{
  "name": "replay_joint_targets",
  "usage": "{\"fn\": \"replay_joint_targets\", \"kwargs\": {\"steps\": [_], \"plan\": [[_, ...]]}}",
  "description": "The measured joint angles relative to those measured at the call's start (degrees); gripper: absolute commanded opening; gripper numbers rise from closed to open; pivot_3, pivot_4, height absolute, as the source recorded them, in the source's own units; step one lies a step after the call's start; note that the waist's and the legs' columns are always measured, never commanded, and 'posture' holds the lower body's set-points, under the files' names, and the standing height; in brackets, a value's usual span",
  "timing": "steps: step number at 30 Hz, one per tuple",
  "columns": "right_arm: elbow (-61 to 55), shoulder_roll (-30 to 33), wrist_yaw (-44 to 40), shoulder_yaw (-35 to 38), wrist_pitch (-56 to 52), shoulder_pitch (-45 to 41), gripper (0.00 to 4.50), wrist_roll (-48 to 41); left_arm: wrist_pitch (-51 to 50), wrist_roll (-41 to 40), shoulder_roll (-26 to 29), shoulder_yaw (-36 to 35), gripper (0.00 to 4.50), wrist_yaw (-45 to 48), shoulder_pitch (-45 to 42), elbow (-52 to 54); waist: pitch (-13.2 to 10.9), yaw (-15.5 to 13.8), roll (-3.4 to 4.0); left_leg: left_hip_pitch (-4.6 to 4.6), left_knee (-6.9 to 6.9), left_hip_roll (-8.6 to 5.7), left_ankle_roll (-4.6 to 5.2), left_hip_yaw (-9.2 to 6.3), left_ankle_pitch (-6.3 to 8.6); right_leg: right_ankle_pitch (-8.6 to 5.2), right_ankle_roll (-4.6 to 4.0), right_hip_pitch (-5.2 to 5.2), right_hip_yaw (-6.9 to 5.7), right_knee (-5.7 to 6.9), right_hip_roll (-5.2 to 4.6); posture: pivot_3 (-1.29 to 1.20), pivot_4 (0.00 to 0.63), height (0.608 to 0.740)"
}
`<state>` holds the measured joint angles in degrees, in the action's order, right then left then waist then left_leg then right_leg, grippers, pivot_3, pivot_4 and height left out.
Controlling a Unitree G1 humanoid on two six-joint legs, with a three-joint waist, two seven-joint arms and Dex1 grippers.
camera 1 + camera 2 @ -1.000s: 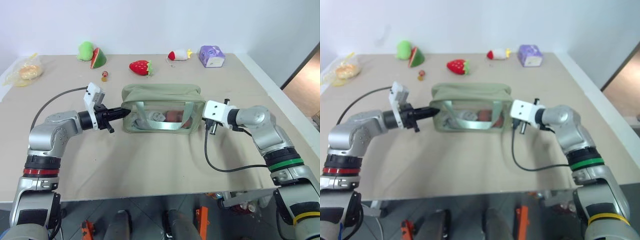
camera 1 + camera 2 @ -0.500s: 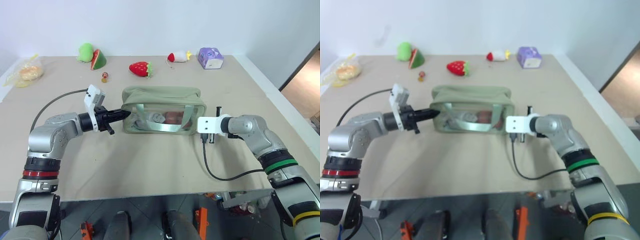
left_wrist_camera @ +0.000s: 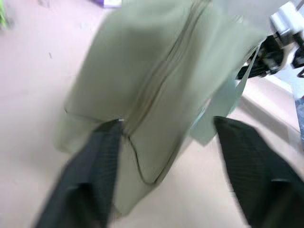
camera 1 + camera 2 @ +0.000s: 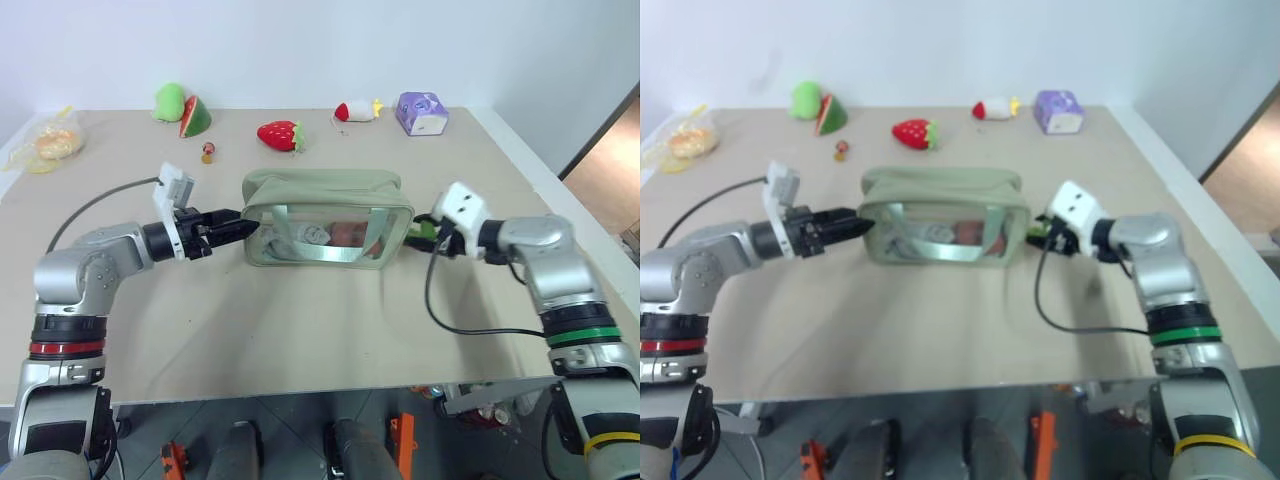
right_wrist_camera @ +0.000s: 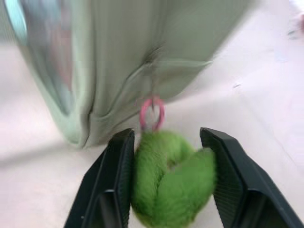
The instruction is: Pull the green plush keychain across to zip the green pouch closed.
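The green pouch [image 4: 325, 215] stands in the middle of the table, its clear window facing me and its top zipper line [image 3: 159, 80] looking closed. At its left end my left gripper [image 4: 238, 222] is open, its fingers [image 3: 102, 152] set wide on either side of the pouch's end. At the right end the green plush keychain [image 5: 171, 180] hangs from the zipper pull by a pink ring [image 5: 152, 114]. My right gripper [image 5: 167, 134] is opening around the keychain, with a finger on each side of the plush. The keychain [image 4: 419, 235] shows as a green spot beside the pouch.
Along the far edge lie a watermelon plush [image 4: 182, 108], a strawberry plush [image 4: 281, 134], a small white and red plush [image 4: 357, 110] and a purple box [image 4: 424, 112]. A plastic bag [image 4: 48, 142] sits far left. The table's right edge [image 4: 560, 190] is close to my right arm.
My left gripper has opened off the pouch's left end. My right hand has risen and drawn right with its wrist rolled, and its fingers have spread a little around the keychain.
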<state>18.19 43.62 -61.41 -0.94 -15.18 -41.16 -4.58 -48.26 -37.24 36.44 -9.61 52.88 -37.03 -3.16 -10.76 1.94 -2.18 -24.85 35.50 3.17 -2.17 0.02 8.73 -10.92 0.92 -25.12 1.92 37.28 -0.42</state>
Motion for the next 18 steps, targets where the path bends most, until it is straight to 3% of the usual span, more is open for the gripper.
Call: {"fn": "replay_joint_targets", "kwargs": {"steps": [7, 14, 18], "plan": [[-9.65, 7.89, -6.01, 9.55, -8.79, 7.72, 2.19, -11.11, -2.36, -6.46, 4.01, -8.61, 3.77, 0.03, 8.77, 7.11, -0.01, 0.12, 0.02, 0.09, -0.08, 0.04, 0.01, 0.05, 0.03, -0.23, -0.3, -0.01, 0.0, 0.01, -0.01, 0.0, 0.15, 0.74], [-20.86, 7.79, -3.38, 19.74, -19.69, 12.49, 2.19, -24.58, -2.97, -10.55, 6.17, -16.88, 3.77, -1.49, 15.87, 9.02, -0.01, 0.15, 0.01, 0.16, 0.02, 0.05, 0.01, 0.04, 0.03, -0.19, -0.34, 0.04, 0.0, 0.01, -0.02, 0.0, 0.15, 0.74], [-24.83, 7.02, -0.21, 21.63, -22.88, 15.3, 2.19, -28.33, -3.13, -13.6, 5.78, -20.61, 3.77, -4.17, 16.32, 9.03, -0.01, 0.11, -0.01, 0.15, 0.13, 0.02, 0.0, 0.05, 0.04, -0.19, -0.34, 0.1, 0.0, 0.01, -0.07, 0.0, 0.15, 0.74]]}}
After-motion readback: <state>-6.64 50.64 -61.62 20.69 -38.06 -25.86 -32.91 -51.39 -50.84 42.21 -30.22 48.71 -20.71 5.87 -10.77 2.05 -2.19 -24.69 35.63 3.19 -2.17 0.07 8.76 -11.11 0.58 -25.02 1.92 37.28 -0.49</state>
